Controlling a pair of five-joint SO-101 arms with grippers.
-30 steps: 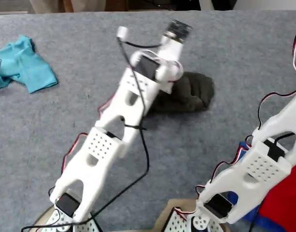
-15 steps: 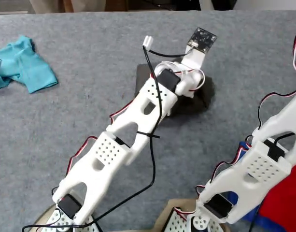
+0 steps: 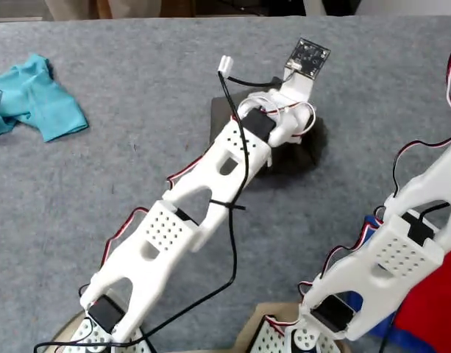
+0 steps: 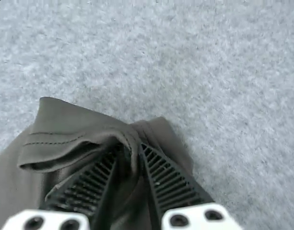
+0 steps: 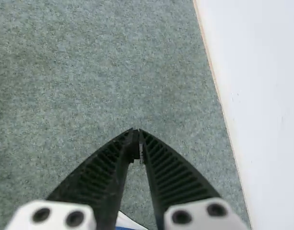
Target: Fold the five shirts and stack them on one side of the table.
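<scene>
The left tool, clamped on a fold of the dark shirt at mid-desk, has swung right and farther out, then nearly stopped: a fold seems under way. The right tool, pinched together and empty, hangs over the desk at right. Four garments counted: the dark one, a teal shirt far left, a red shirt near right, a blue sliver beside it.

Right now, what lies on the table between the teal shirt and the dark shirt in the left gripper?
Nothing: the high view shows bare grey table cover between the teal shirt and the dark shirt, which the left gripper pinches.
</scene>
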